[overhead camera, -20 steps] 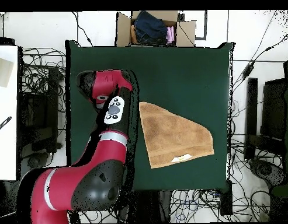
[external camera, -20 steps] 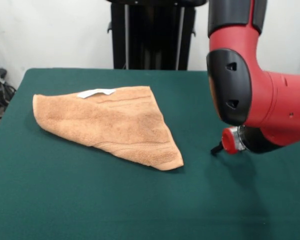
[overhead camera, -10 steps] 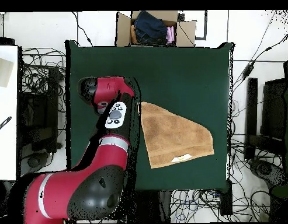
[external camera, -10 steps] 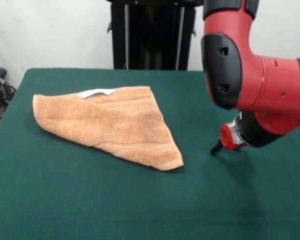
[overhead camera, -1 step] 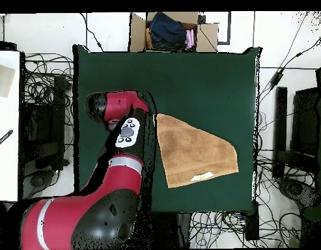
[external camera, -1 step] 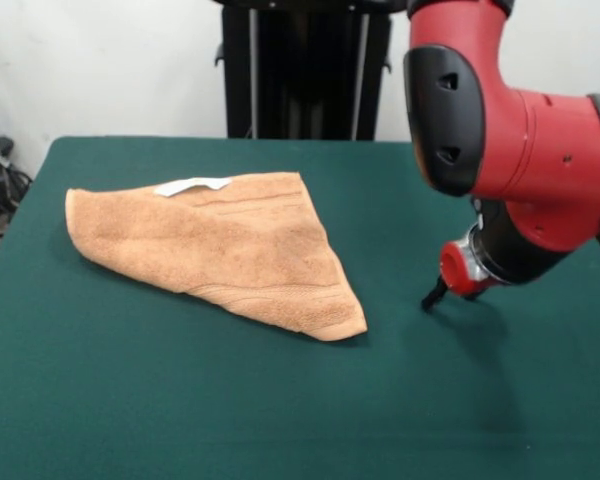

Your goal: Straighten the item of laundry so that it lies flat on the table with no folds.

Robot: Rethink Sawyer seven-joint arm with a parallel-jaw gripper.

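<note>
Gripper (external camera, -1 step: pixel 435 296): low over the bench (external camera, -1 step: pixel 180 400), holding nothing, opening not discernible; terry-cloth towel (external camera, -1 step: pixel 220 245), folded into a triangle, lies apart at its 9 o'clock in the front view, long axis running 10 to 4 o'clock, nearest corner toward gripper.

Towel (external camera, -1 step: pixel 225 245): terry cloth, looped nap showing rough and matt; smoother woven band; label (external camera, -1 step: pixel 192 185) looking like white fabric. Desk (external camera, -1 step: pixel 180 400): dark green cloth cover, felt-like, lying matt. Arm (external camera, -1 step: pixel 520 150): red and black shells, apparently hard plastic, smooth, showing a soft sheen.
</note>
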